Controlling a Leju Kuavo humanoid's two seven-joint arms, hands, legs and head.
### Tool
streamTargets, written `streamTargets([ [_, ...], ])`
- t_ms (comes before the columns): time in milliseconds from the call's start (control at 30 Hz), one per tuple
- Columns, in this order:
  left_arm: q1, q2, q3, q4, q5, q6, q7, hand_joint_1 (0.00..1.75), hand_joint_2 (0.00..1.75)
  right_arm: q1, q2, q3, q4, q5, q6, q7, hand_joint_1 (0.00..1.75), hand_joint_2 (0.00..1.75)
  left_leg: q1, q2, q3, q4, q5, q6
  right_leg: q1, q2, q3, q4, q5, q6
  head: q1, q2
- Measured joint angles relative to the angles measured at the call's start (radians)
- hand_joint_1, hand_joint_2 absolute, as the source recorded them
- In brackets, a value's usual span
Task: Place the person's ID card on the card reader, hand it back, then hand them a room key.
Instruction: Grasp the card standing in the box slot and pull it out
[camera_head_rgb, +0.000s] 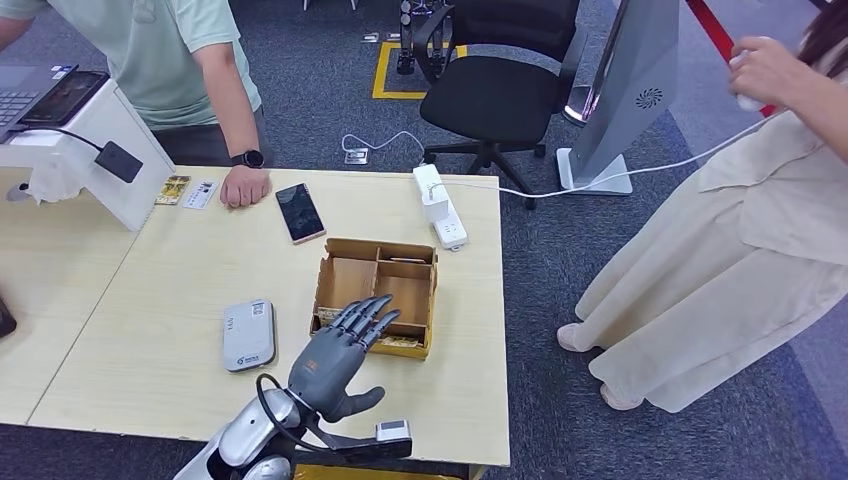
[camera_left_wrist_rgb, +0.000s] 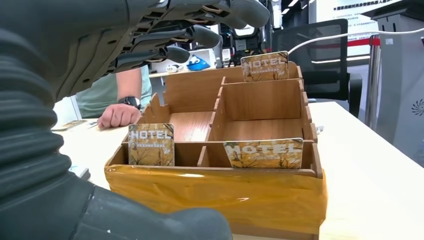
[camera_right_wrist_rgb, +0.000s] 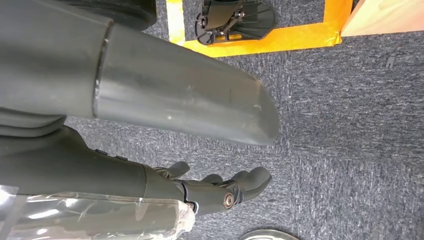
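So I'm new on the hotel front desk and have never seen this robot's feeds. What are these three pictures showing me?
They come from a humanoid robot's cameras. The head view looks down on a pale table. The robot's left hand reaches over a wooden box of compartments and holds nothing, fingers apart. The left wrist view, from behind that hand, shows hotel key cards standing in the box. Also on the table: a grey card reader, a phone, two cards beside a person's hand, and a white power strip. The right wrist view looks at carpet; the right hand hangs there, holding nothing, fingers loosely curled.
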Motion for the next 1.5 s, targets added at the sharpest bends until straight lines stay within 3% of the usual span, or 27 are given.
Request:
streamTargets([
  [1500,-0.056,-0.091,-0.004,0.137,-0.013,0.051,0.014,0.0,1.75,0.001,0.0,0.042,0.0,0.006,0.017,0.027,0.0,0.0,0.0,0.0,0.0,0.0,0.0,0.0,0.0,0.0,0.0,0.0,0.0,0.0,0.0,0.0],
])
